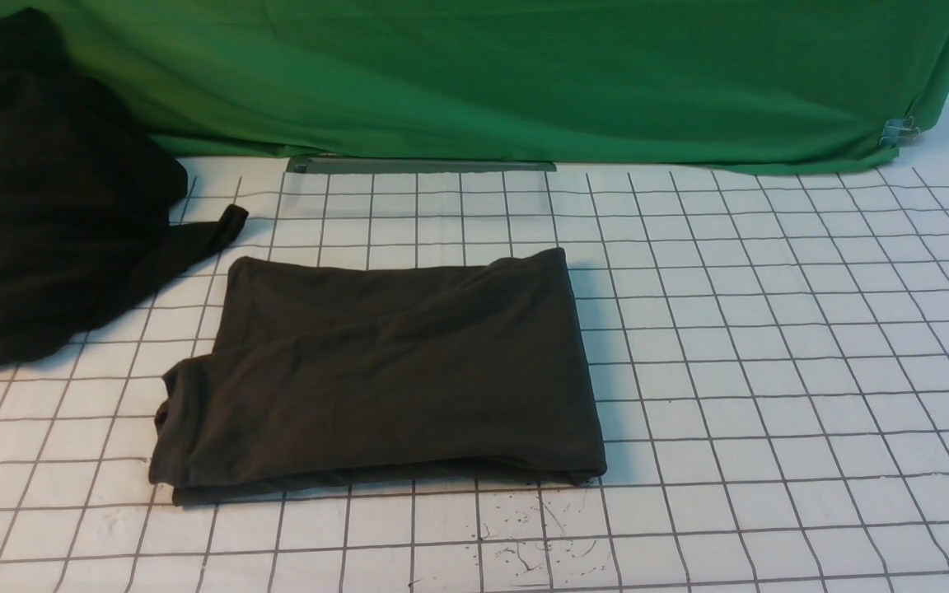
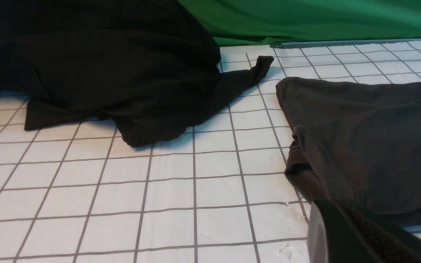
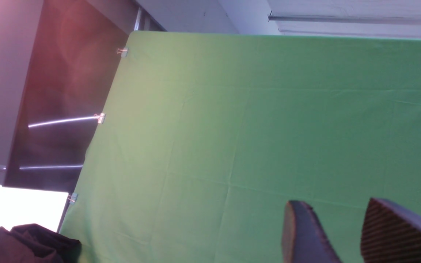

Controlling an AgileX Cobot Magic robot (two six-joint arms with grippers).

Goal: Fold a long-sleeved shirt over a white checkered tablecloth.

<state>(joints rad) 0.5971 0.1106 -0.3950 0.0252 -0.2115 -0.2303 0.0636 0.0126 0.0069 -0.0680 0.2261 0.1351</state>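
The long-sleeved shirt lies folded into a soft, slightly rumpled rectangle at the centre of the white checkered tablecloth. A blacker lumpy heap of cloth slumps at upper left, before smooth green fabric. The right gripper has its ribbed pads apart, holding nothing. The left gripper is shut on nothing.

One shirt, perhaps one heap.

Front view overlooks the tablecloth; left wrist skims it low; right wrist faces the green fabric.
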